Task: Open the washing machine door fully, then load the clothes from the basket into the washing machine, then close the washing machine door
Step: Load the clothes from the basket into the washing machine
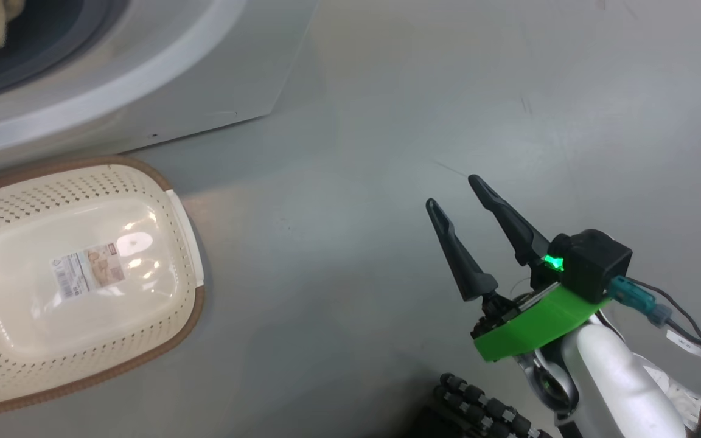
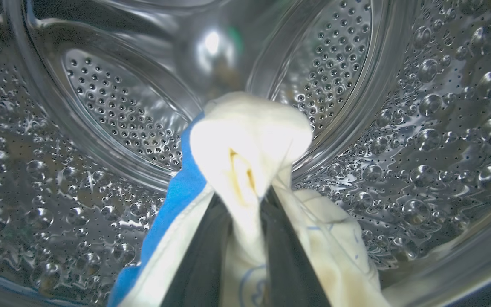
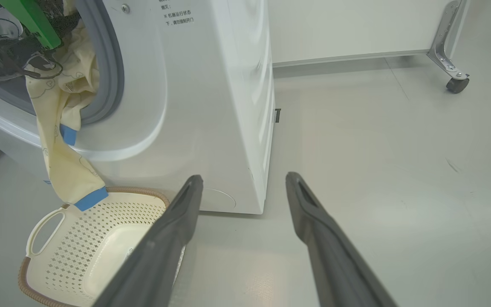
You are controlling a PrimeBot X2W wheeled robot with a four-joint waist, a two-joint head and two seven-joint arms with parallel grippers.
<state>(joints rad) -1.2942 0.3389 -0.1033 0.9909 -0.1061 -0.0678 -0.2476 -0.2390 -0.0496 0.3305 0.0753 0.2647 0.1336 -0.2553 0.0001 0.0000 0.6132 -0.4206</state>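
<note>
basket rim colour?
Brown rim, on a cream-white perforated basket. Clearest in the head view.

- Head view: bright, even light from above. The grey floor (image 1: 387, 121) has a soft sheen, white glare blots the glossy bottom of the basket (image 1: 34, 188), and a faint shadow lies along the basket's right side.
- A small green lamp (image 1: 552, 263) glows behind the right hand (image 1: 454, 191) — all sharp.
- Left wrist view: the steel drum (image 2: 113, 128) sparkles with hard highlights, strongest at upper middle. The clothes (image 2: 249, 132) at centre are blown out near white.
- The dark fingers (image 2: 198, 264) of the left hand (image 2: 247, 196) are blurred at the bottom edge, and the frame edges curve strongly.
- Right wrist view: clear and evenly lit — a pale reflection on the floor at lower middle, fingers (image 3: 164, 247) soft near the lens, the washing machine (image 3: 211, 106) walls leaning.
</note>
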